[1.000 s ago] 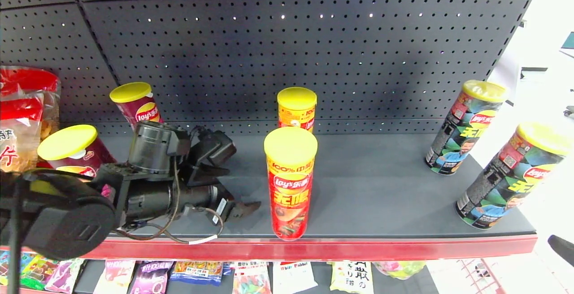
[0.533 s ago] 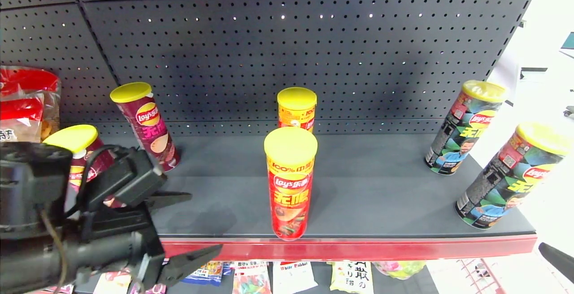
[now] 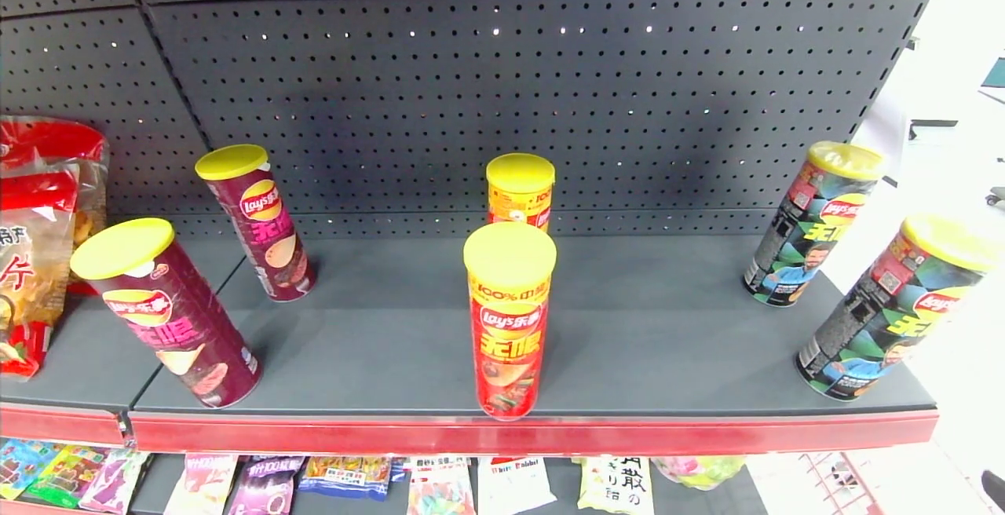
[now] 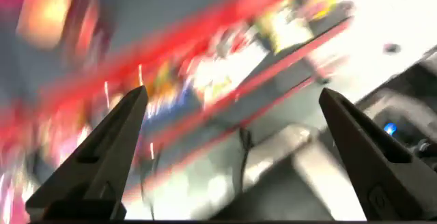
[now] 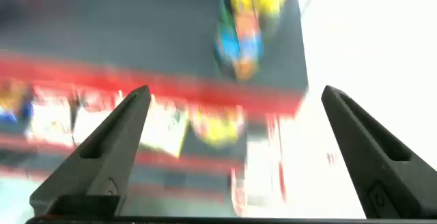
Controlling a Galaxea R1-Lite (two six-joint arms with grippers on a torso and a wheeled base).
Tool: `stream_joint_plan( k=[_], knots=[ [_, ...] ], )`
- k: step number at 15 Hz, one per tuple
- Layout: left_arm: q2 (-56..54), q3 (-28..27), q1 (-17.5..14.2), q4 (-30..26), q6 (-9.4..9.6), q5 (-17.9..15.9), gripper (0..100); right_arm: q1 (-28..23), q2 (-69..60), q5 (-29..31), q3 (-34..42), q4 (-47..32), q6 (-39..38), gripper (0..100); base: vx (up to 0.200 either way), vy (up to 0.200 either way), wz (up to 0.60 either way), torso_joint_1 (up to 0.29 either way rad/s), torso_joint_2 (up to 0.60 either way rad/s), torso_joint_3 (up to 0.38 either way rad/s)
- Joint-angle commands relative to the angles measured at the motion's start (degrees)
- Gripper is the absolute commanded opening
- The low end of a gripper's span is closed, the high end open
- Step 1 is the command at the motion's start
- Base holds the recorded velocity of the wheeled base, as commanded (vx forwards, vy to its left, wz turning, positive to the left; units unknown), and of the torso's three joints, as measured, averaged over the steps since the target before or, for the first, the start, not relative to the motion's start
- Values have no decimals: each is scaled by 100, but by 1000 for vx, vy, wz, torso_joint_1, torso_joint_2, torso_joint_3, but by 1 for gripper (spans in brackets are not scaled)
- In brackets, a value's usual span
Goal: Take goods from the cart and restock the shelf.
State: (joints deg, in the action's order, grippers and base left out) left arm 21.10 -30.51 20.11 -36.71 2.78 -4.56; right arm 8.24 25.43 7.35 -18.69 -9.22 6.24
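left gripper spread, empty | right gripper spread, empty | red chip can upright at shelf front edge

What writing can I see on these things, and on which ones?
Red yellow-lidded tube in front: logo badge, big yellow characters.
Maroon yellow-lidded tube in front: logo badge, pink characters.
Black-and-teal yellow-lidded tube in front: logo badge, square code.
Snack packets at the bottom: mostly too small to read.
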Motion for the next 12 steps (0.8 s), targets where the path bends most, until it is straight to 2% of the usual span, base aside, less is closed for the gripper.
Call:
stream_joint_plan(
  k=[1,3,5,6,8,9,10,11,12],
  knots=[
    [-1653,-236,-509,-944,-884,1045,100,-218,-1251,30,-91,-994,9,100,0,0,0,0,0,0],
    [-1565,-165,-649,-988,-990,1229,100,-446,-1664,47,85,-1188,9,100,0,0,0,0,0,0],
    [-1135,-148,-1396,-1049,-1043,1194,100,-982,-1603,12,120,-1188,0,100,0,0,0,0,0,0],
    [-1020,-60,-1695,-961,-1104,992,100,-1158,-1620,-58,190,-1188,-9,100,0,0,0,0,0,0],
    [-1592,397,-1634,-662,-1025,807,100,-1123,-2095,-58,524,-1117,-9,100,0,0,0,0,0,0],
    [-1636,757,-1607,-232,-972,737,100,-1123,-2068,-93,577,-1047,-35,100,0,0,0,0,0,0],
    [-1627,1039,-1607,480,-963,693,100,-1123,-2077,-129,656,-933,-44,100,0,0,0,0,0,0],
    [-1627,1627,-1607,1728,-928,447,100,-1097,-2095,-375,779,-792,-35,100,0,0,0,0,0,0],
    [-1636,2252,-1607,2704,-840,227,100,-1053,-2112,-638,920,-652,-9,100,0,0,0,0,0,0]
  ],
)
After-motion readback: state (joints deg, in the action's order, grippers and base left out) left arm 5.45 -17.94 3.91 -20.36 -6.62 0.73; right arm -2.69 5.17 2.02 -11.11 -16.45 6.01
